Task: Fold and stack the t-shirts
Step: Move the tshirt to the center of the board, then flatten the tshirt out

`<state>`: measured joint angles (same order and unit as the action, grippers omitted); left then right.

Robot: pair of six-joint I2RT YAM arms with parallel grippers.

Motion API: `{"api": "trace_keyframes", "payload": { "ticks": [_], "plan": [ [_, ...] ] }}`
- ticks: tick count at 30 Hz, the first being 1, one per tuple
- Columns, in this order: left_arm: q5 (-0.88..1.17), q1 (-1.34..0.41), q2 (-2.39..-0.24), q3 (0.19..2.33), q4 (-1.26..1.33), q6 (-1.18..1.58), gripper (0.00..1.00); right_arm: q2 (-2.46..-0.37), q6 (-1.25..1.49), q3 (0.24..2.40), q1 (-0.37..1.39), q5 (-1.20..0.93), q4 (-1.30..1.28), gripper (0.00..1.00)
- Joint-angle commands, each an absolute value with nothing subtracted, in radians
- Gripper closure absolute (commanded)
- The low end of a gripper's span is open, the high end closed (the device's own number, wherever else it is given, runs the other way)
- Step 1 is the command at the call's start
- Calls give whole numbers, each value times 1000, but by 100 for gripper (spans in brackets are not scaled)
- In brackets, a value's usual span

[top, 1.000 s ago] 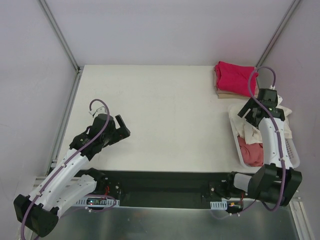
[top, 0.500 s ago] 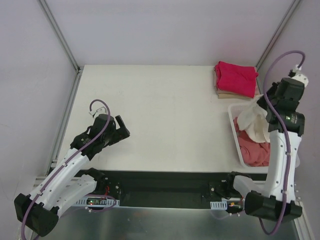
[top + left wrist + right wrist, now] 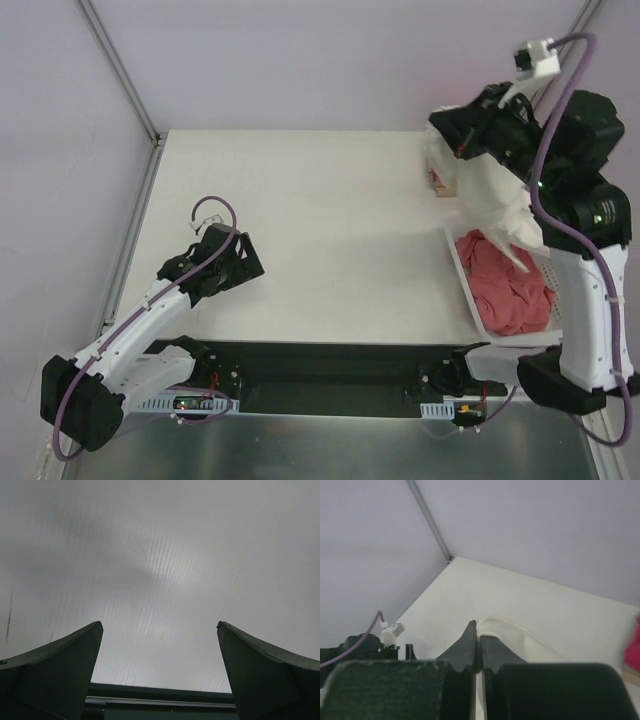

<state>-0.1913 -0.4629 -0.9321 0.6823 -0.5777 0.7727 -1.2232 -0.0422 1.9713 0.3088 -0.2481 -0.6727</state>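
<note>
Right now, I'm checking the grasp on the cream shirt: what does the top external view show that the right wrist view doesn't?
Only the top external view shows the cream t-shirt hanging its full length from the right arm, over the white basket, with the salmon-pink t-shirt lying inside. Only the right wrist view shows the right gripper shut on a fold of the cream fabric. Both show the cream t-shirt, the table and the left arm low at the table's left side.
</note>
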Motion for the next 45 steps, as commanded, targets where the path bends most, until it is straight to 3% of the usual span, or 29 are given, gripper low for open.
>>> {"api": "trace_keyframes", "payload": {
  "ticks": [1, 6, 10, 18, 22, 25, 26, 28, 29, 31, 37, 44, 45],
  "plan": [
    [-183, -454, -924, 689, -563, 755, 1, -1376, -118, 2236, 492, -315, -537, 99],
    [-189, -453, -879, 678, -561, 759, 1, -1459, -126, 2284, 641, -284, -241, 99],
    [-192, -453, -822, 669, -563, 758, 1, -1440, -129, 2211, 686, -236, -187, 99],
    [-187, -453, -726, 658, -575, 755, 1, -1402, -179, 1845, 661, 216, -276, 92],
    [-196, -453, -693, 643, -584, 765, 1, -1451, -77, 1619, 533, 212, -371, 85],
    [-198, -453, -701, 650, -597, 764, 1, -1586, -26, 1586, 405, 151, -510, 65],
    [-202, -453, -706, 653, -600, 765, 1, -1627, -31, 1601, 362, 129, -552, 38],
    [-210, -453, -730, 658, -607, 781, 1, -1738, -46, 1655, 339, 100, -673, 20],
    [-218, -451, -741, 658, -610, 790, 1, -1762, -72, 1689, 341, 103, -698, 6],
    [-242, -449, -775, 657, -612, 818, 1, -1773, -92, 1686, 353, 123, -709, 0],
    [-258, -374, -906, 678, -595, 847, 1, -1586, -68, 1479, 397, 216, -615, 3],
    [-118, -305, -1054, 675, -459, 802, 37, -1356, 47, 1135, 443, 229, -525, 3],
    [-101, -302, -1081, 676, -442, 798, 48, -1342, 54, 1112, 449, 222, -523, 3]
  ]
}}
